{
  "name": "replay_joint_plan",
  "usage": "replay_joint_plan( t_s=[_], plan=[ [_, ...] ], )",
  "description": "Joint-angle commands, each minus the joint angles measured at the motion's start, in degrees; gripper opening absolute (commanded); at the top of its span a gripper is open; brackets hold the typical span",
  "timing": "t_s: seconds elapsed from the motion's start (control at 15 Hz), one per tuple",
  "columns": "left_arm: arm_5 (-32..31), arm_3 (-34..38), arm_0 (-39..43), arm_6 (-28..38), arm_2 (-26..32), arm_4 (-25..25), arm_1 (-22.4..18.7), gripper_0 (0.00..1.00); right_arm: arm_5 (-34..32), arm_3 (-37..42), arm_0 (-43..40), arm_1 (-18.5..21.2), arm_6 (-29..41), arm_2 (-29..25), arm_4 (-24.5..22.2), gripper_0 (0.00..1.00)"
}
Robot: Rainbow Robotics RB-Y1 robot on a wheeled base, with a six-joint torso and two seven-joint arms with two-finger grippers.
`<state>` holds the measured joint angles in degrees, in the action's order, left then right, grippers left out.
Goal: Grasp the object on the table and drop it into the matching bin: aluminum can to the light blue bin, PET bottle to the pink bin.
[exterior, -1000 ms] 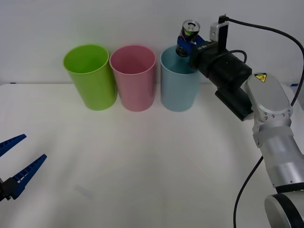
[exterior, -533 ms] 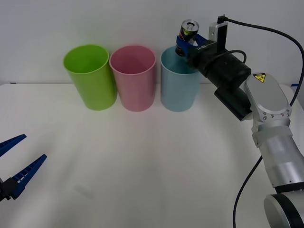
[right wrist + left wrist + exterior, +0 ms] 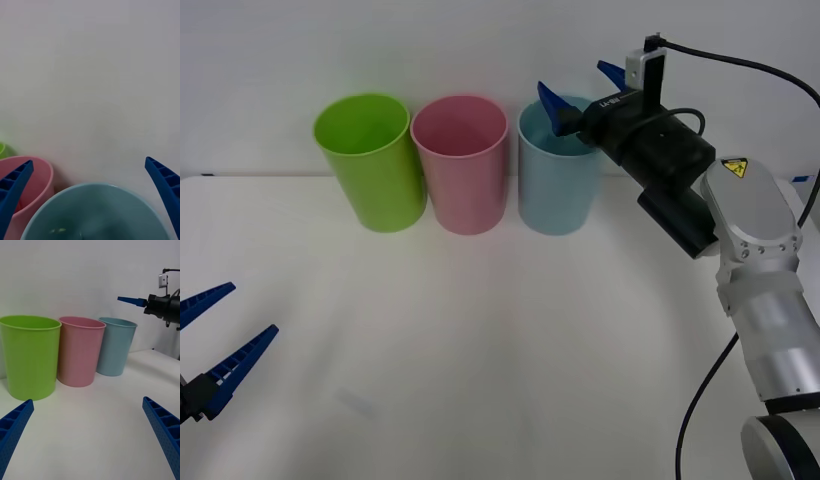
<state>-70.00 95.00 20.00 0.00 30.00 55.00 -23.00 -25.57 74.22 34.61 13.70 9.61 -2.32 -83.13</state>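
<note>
Front view: the right end effector (image 3: 582,90) is held over the light blue bin (image 3: 558,180), fingers spread wide and empty. The aluminum can is judged released into that bin, though it cannot be made out inside. Retraction is called for next; the left end effector (image 3: 210,345) is parked open above the surface (image 3: 480,350).

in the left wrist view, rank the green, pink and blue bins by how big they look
1. Green bin
2. Pink bin
3. Blue bin

They step down in that order, but the green one stands nearest this camera and the blue farthest, so the difference may be nearness alone; in the front view all three look alike.
</note>
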Motion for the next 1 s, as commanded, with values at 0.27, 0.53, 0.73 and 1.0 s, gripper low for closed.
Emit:
replay_joint_plan(
  t_s=[0.27, 0.53, 0.73, 1.0],
  plan=[
    [0.0, 0.0, 0.0, 0.0, 0.0, 0.0, 0.0, 1.00, -1.5, 13.0, -11.4, 8.2, 0.2, 2.7, 8.1, 1.00],
    [0.0, 0.0, 0.0, 0.0, 0.0, 0.0, 0.0, 1.00, -1.5, 23.3, -22.0, 17.4, -0.1, 3.5, 17.1, 1.00],
    [0.0, 0.0, 0.0, 0.0, 0.0, 0.0, 0.0, 1.00, -1.6, 29.7, -31.4, 25.4, -1.5, 3.3, 25.7, 1.00],
    [0.0, 0.0, 0.0, 0.0, 0.0, 0.0, 0.0, 1.00, -8.5, 33.9, -43.0, 29.2, -4.1, -3.5, 30.5, 1.00]
  ],
)
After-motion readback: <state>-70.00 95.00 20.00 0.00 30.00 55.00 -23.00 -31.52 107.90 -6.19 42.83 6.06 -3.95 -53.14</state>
